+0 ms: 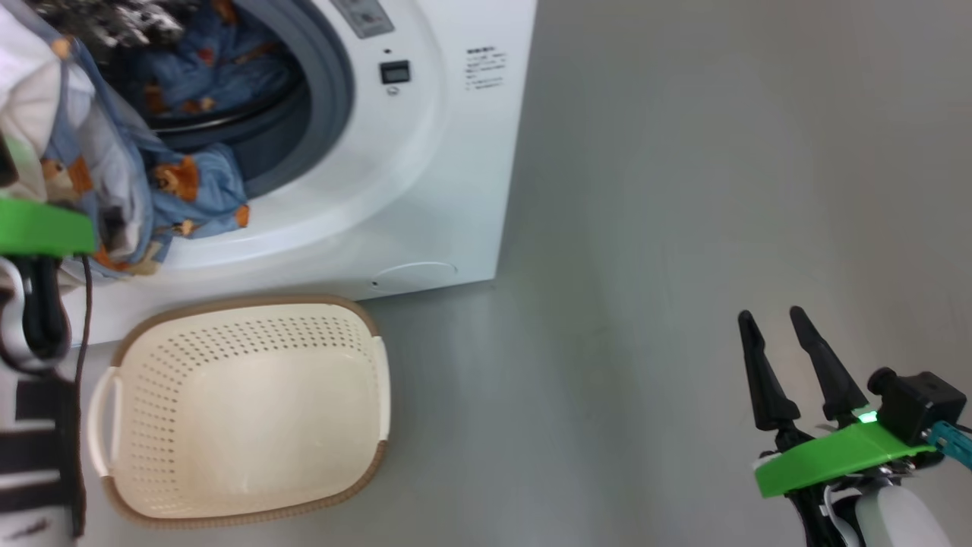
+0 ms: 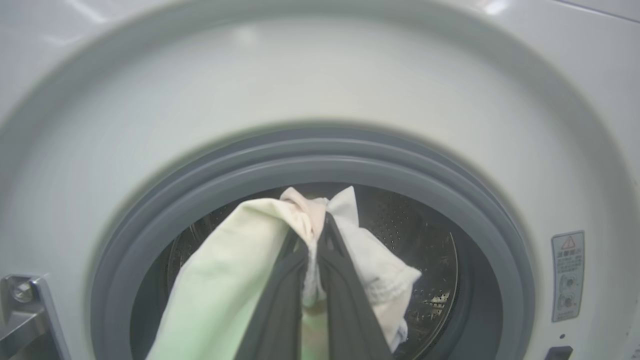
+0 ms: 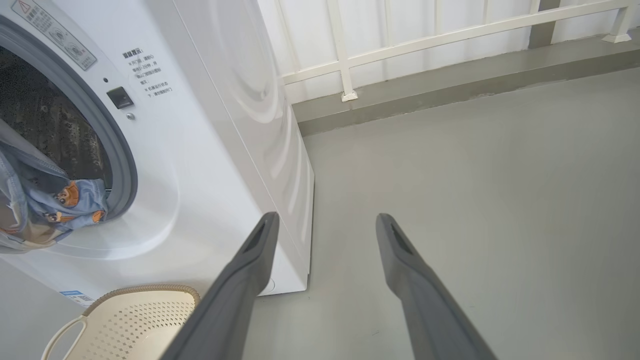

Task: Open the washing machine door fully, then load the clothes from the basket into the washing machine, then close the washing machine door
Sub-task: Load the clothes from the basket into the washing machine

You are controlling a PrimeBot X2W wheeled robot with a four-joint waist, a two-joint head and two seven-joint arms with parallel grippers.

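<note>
The white washing machine [image 1: 425, 175] stands with its drum mouth uncovered; the washing machine door is out of view. Blue bear-print clothes [image 1: 205, 76] lie in the drum, and one garment [image 1: 190, 190] hangs out over the grey seal [image 1: 334, 83]. In the left wrist view my left gripper [image 2: 316, 222] is shut on a white garment [image 2: 235, 260], held just before the steel drum [image 2: 415, 240]. The cream basket [image 1: 250, 302] sits on the floor below the machine with nothing inside. My right gripper [image 1: 770, 313] is open and holds nothing, far right of the machine; its wrist view shows the gripper [image 3: 326, 216] over bare floor.
Grey floor [image 1: 683, 228] stretches to the machine's right. A white railing [image 3: 345, 60] on a low kerb runs behind it. A metal door hinge [image 2: 20, 305] sits at the left of the drum mouth. The basket rim [image 3: 140, 290] lies close to the machine's front.
</note>
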